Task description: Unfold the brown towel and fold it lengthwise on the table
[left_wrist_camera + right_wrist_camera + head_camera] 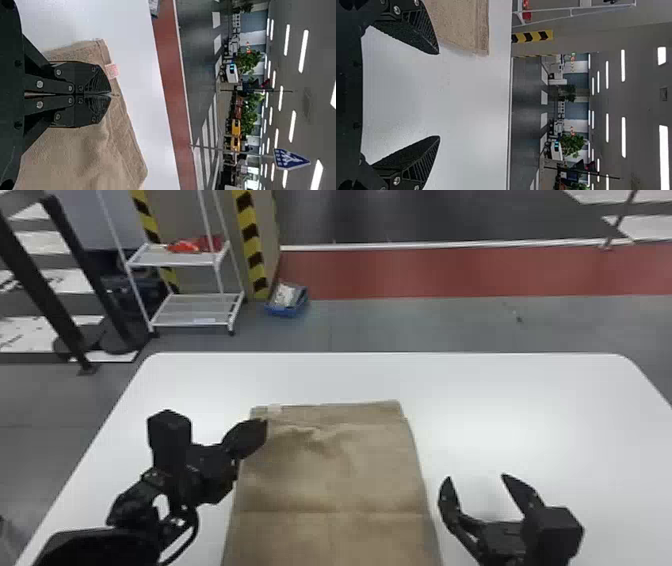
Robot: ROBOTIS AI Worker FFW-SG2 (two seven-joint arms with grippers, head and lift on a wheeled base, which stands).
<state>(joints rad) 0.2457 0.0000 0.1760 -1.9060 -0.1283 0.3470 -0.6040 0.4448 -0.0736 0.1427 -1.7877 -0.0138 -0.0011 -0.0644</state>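
- Left gripper [265,423]: fingers together, apparently pinching the brown towel [340,485] near its pale label [112,71].
- Right gripper [476,477]: fingers wide apart, beside the towel's right edge.
- Arms: left angled inward from lower left; right low, at lower right.
- Towel: soft, roughly rectangular, creased crosswise, wrinkled near its far end; on the smooth white table [500,390].

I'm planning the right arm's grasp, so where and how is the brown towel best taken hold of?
Probably by the far right corner of the brown towel, coming in low from the right: the cloth lies flat, that corner is uncovered, and the right gripper stands open on that side, so it could pinch the thin edge.
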